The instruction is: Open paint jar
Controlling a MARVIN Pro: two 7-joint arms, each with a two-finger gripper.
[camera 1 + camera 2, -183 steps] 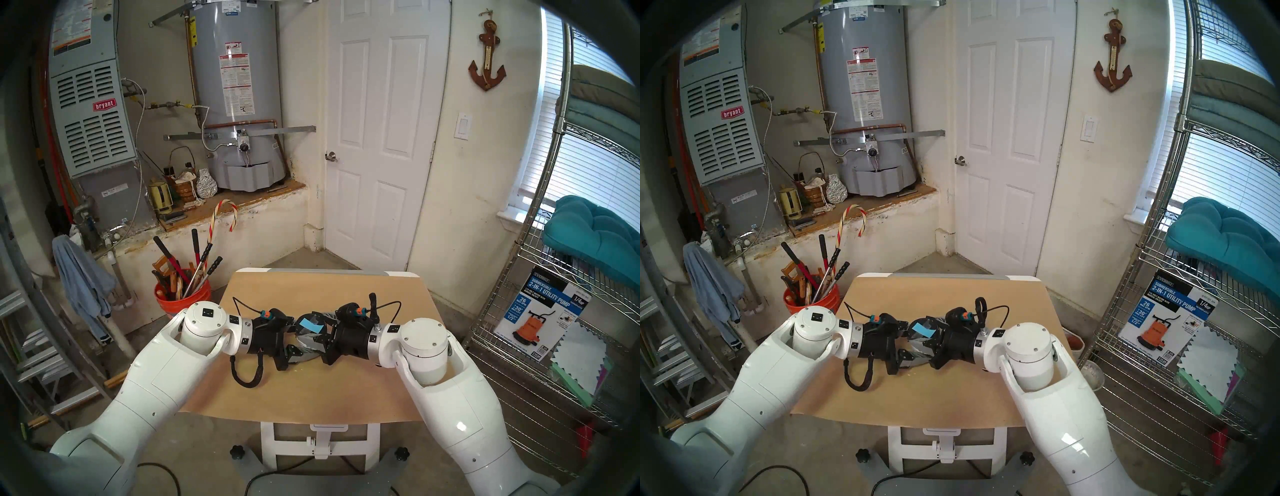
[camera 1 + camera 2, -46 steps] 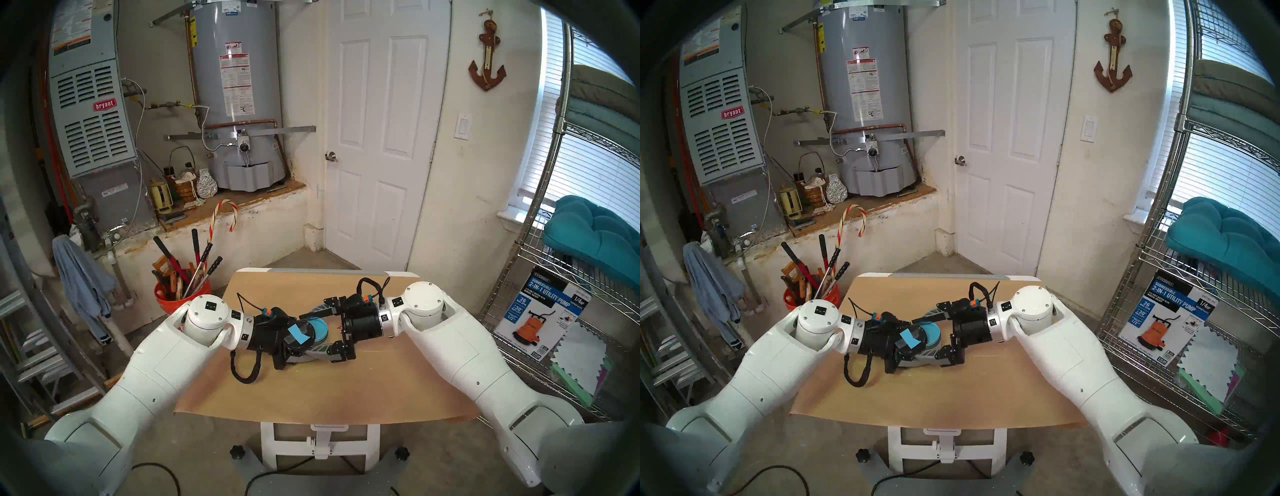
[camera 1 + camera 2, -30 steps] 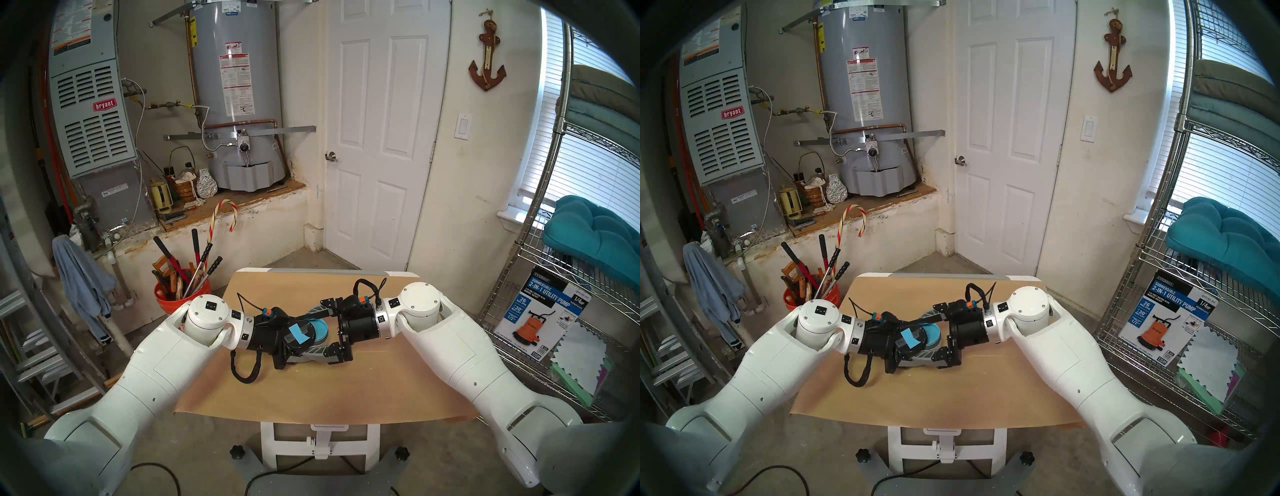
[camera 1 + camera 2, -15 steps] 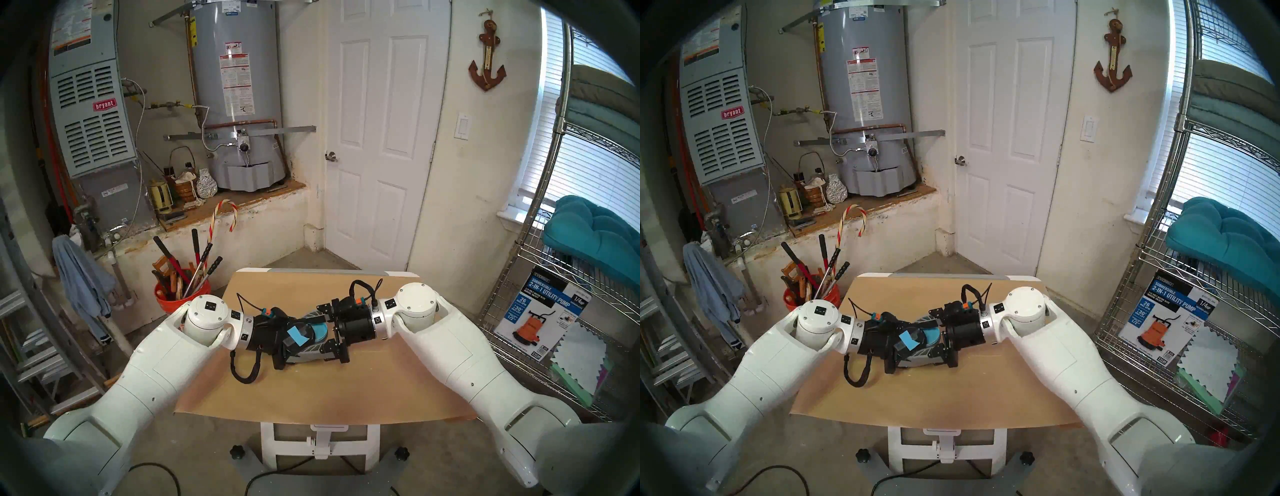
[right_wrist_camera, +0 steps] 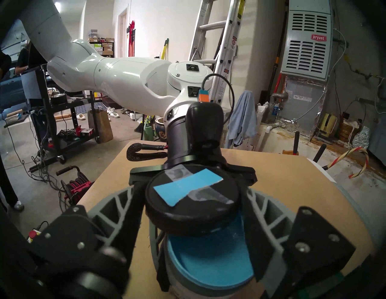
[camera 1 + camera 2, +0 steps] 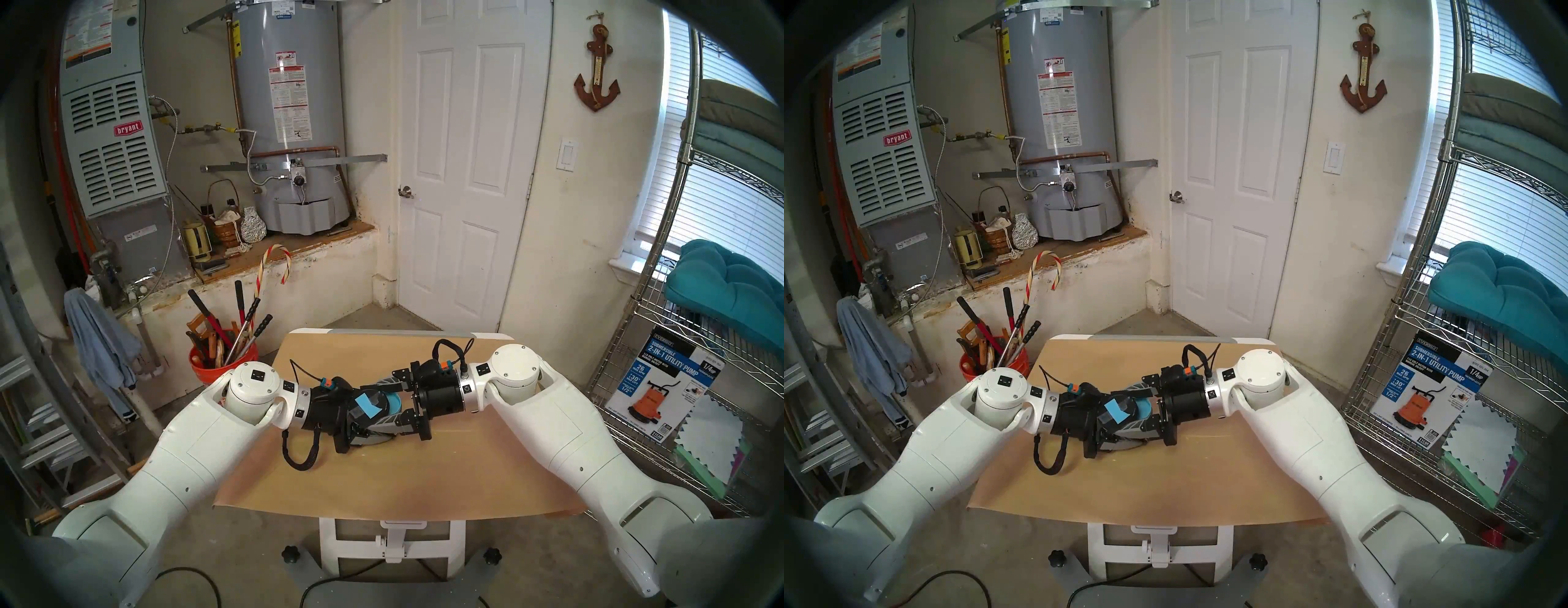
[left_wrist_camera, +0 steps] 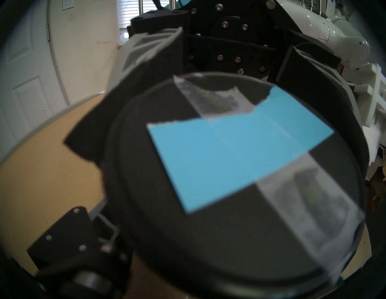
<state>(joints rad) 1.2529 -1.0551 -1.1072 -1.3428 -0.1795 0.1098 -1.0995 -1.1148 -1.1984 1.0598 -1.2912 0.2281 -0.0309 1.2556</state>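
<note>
Right gripper clamped on the black lid [image 5: 192,195], holding it off the paint jar [image 5: 211,269] and partly over the jar's mouth. Left gripper's fingertips hidden: lid fills the left wrist view, blurred, showing only its blue paper patch [image 7: 238,150] under clear tape. Left gripper with a finger on either side of the jar's body, jaws part-way in; actual contact hard to judge, fingertips lost behind the lid and the jar wall, so cannot tell whether gripping. Jar open, light-blue paint coating its inside; lower body and label cut off at the bottom of the right wrist view. From the head views only a sliver of blue rim [image 6: 395,403] visible between the two black wrists; whether the jar rests on the table [image 6: 382,475] or hangs above it unclear. Orange bucket [image 6: 212,373] of long-handled tools beside the table's far left corner, its lower part behind the left arm.
</note>
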